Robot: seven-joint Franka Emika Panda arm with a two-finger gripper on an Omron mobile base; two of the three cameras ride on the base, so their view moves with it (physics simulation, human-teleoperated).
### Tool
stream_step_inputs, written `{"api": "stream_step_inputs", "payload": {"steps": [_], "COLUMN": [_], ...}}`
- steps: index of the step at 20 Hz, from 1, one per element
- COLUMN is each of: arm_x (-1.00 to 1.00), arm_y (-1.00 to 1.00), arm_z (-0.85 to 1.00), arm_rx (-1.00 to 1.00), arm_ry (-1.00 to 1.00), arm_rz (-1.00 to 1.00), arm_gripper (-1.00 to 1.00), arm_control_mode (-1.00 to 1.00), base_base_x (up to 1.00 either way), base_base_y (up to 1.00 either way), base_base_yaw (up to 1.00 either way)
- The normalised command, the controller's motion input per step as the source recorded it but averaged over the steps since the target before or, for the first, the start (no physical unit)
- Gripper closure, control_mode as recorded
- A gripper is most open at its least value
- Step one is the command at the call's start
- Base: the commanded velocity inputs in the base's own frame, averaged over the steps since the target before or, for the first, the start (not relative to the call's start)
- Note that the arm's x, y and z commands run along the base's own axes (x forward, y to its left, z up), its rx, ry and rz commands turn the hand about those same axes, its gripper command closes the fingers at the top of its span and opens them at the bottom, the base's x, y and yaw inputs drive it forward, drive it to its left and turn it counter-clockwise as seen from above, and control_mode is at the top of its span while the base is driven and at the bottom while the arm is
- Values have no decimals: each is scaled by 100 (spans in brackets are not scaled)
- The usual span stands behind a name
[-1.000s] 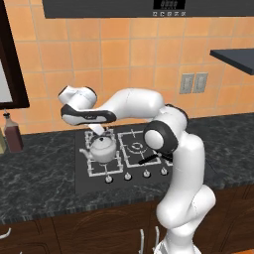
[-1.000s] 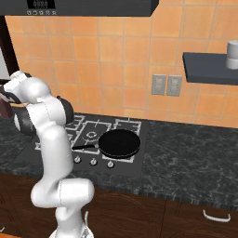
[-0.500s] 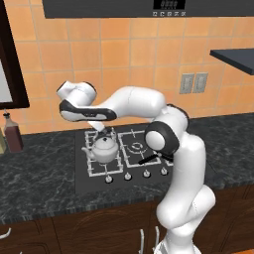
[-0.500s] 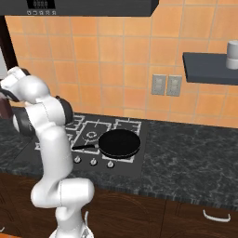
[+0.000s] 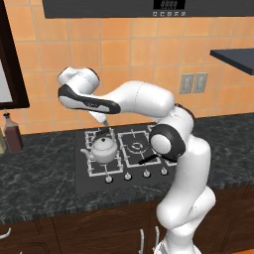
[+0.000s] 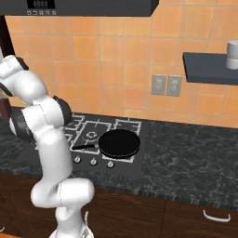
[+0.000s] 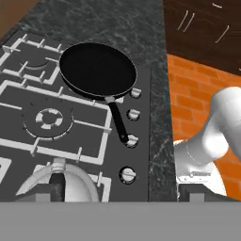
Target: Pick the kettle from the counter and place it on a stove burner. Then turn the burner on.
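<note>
— Where is the kettle (image 5: pixel 104 150)?

— Left of centre in the left base view, sitting on the stove burner (image 5: pixel 103 161) at the front left of the black cooktop (image 5: pixel 82 179). In the hand view its lid and handle show at the bottom left.

— And the pincer (image 5: pixel 105 125)?

— Just above the kettle's handle in the left base view, hanging from the arm that reaches in from the lower right. It is released; its tips are spread apart in the hand view.

— What else is around?

— A black frying pan (image 7: pixel 98 69) in the upper middle of the hand view, four knobs (image 7: pixel 127 174) to its right, and a dark bottle (image 5: pixel 13 134) on the bench (image 5: pixel 37 173) at the far left of the left base view.
</note>
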Motion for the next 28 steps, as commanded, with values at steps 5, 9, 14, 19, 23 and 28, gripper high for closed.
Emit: {"api": "stream_step_inputs", "payload": {"steps": [5,9,14,19,23,28], "arm_x": [-92,-77,-28,-26,-30,-13], "arm_y": [-20,-27,-18,0,1,44], "arm_z": [0,0,-2,0,-9,-12], "arm_rx": [37,41,6,0,-1,-16], "arm_ry": [0,0,0,0,0,0], "arm_rz": [0,-9,-42,-64,-69,-62], "arm_gripper": [-100,-100,-100,-100,-100,-100], "arm_control_mode": [-100,-100,-100,-100,-100,-100], "base_base_x": [0,0,0,0,0,0], "base_base_y": [0,0,0,0,0,0], "base_base_yaw": [0,0,0,0,0,0]}}
